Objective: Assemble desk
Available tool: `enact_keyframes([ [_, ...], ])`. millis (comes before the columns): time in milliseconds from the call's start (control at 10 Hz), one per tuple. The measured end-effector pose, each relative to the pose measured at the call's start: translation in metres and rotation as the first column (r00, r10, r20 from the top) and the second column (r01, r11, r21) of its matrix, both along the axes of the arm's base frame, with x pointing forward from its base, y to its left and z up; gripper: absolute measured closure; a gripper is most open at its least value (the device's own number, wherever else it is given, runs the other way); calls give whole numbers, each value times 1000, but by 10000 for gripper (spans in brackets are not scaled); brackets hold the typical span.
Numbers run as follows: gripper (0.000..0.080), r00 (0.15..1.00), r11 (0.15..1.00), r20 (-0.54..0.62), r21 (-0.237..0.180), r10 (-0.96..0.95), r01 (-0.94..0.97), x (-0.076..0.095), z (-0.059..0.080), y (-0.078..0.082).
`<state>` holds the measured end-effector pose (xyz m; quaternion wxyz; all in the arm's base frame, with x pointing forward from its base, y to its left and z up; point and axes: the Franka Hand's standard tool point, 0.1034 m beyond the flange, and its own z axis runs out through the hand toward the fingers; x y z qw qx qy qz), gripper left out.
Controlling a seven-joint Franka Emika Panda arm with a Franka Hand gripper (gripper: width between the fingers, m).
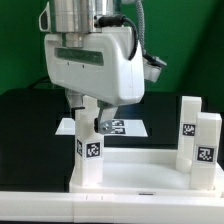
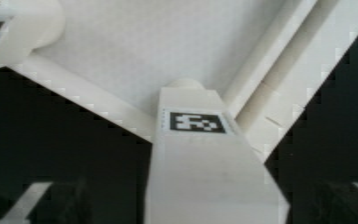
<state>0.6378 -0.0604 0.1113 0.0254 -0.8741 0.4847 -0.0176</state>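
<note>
The gripper (image 1: 93,122) is opening around one white plastic block leg (image 1: 90,150), standing on a corner of the big white rimmed tabletop (image 1: 140,170) below. Other legs (image 1: 199,140) wait off to the side.

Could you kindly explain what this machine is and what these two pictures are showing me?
It is a robot arm, and its gripper closes two fingers on things. The exterior view is taken from a camera beside the table; the wrist view looks down from the arm itself. On the black table lies a white tabletop panel, part of a desk kit. The fingers are open around one white leg upright at a panel corner. Two more legs stand at the exterior view's right. Behind lies the flat marker board, which only helps the cameras.
</note>
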Motion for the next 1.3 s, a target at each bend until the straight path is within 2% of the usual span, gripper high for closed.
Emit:
enact_keyframes([
  [100,157,990,990,0,-16,139,-139,0,0,0],
  [300,152,944,943,3,-28,331,-331,1,0,3],
  [600,151,825,825,4,-47,564,-564,2,0,7],
  [1000,151,532,530,-17,-72,846,-845,2,1,5],
  [1300,151,400,397,-29,-78,916,-915,1,0,3],
])
